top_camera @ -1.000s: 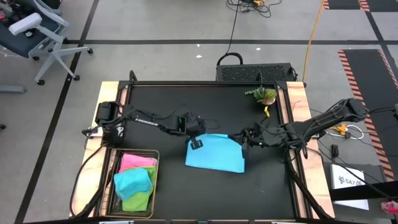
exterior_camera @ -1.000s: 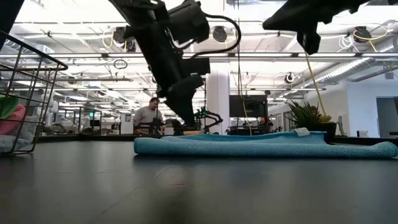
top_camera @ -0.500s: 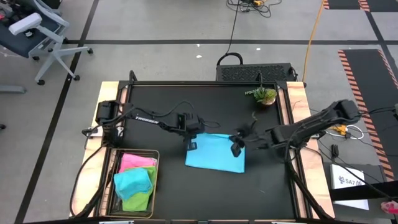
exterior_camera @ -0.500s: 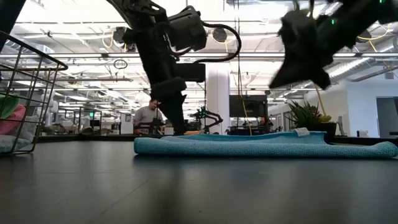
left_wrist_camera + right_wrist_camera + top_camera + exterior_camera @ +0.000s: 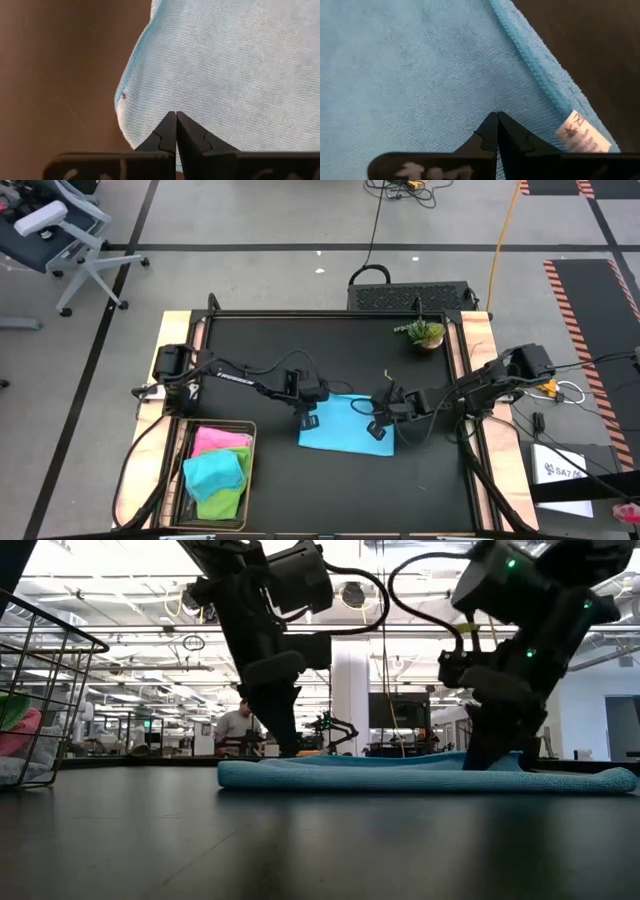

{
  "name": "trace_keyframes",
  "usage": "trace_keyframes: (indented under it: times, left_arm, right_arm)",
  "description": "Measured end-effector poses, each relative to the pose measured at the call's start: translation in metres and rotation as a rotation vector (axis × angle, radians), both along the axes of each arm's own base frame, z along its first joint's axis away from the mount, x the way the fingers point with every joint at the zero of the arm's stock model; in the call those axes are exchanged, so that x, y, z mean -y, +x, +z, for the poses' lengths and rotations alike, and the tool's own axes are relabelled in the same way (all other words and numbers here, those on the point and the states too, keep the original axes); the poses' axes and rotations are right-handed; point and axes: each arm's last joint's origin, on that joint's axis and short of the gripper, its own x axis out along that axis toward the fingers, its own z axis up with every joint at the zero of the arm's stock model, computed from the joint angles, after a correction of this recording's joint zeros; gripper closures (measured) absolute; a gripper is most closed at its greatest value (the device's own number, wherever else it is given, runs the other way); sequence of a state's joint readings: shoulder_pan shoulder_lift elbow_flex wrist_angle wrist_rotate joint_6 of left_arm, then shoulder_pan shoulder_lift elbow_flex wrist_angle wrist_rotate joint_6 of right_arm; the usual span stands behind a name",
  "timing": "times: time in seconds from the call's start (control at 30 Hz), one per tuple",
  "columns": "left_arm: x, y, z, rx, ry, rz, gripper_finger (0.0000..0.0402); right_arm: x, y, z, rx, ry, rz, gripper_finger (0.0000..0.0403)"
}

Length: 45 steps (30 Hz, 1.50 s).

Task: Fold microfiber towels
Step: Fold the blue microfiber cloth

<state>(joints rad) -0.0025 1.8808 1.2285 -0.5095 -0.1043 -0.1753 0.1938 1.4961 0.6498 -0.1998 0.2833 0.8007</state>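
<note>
Fingers together on both grippers, L (image 5: 309,420) & R (image 5: 377,428), L tips just above blue towel, R tips pressed on it, prob. flattening the fold.

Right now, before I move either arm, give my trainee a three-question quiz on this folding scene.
1. True or false: the soft light blue microfiber towel lies inside the rectangular wire mesh basket.
2. Which hand is at the towel's edge nearest the basket? A. left hand B. right hand
3. Fill in: both hands have their fingers ____.

Key: 1. False; it lies flat on the black table, beside the basket. 2. A. 3. Shut, right tips down on the towel, left tips just above it, with no fold of cloth visibly pinched.
</note>
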Motion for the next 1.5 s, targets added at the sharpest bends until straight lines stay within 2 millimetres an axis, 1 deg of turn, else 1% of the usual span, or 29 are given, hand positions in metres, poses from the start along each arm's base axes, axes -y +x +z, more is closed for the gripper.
trace_keyframes:
  times: [0.17,0.33,0.43,0.5,0.63,0.73,0.8,0.97,1.1,1.23,1.37,1.5]
  left_arm:
    - [0.000,0.002,0.001,0.037,-0.032,0.088,0.0399]
    - [0.000,0.005,0.002,0.076,-0.043,0.113,0.0389]
    - [-0.001,0.006,0.003,0.086,-0.028,0.121,0.0391]
    - [-0.001,0.006,0.003,0.088,-0.027,0.119,0.0397]
    - [-0.001,0.006,0.003,0.086,-0.026,0.117,0.0395]
    - [-0.001,0.006,0.003,0.087,-0.025,0.116,0.0389]
    - [-0.001,0.006,0.003,0.087,-0.025,0.116,0.0389]
    - [-0.001,0.007,0.003,0.099,-0.026,0.118,0.0399]
    - [0.000,0.008,0.004,0.109,-0.029,0.121,0.0389]
    - [0.000,0.008,0.004,0.111,-0.037,0.137,0.0388]
    - [0.000,0.008,0.004,0.110,-0.033,0.130,0.0398]
    - [-0.001,0.008,0.004,0.104,0.013,0.086,0.0392]
  right_arm:
    - [0.013,0.001,-0.001,-0.050,-0.097,0.087,0.0403]
    - [0.029,0.002,0.002,-0.080,-0.198,0.148,0.0403]
    - [0.037,0.004,0.007,-0.031,-0.170,0.133,0.0403]
    - [0.038,0.007,0.016,0.050,-0.122,0.132,0.0403]
    - [0.034,0.009,0.038,0.219,-0.022,0.147,0.0403]
    - [0.027,0.005,0.049,0.269,0.028,0.166,0.0403]
    - [0.021,0.002,0.052,0.274,0.064,0.176,0.0403]
    - [0.007,0.000,0.053,0.281,0.094,0.203,0.0403]
    - [0.002,-0.001,0.052,0.269,0.100,0.216,0.0403]
    - [-0.002,-0.003,0.050,0.248,0.137,0.186,0.0403]
    - [-0.013,-0.010,0.046,0.190,0.215,0.162,0.0403]
    - [-0.025,-0.015,0.044,0.157,0.265,0.131,0.0403]
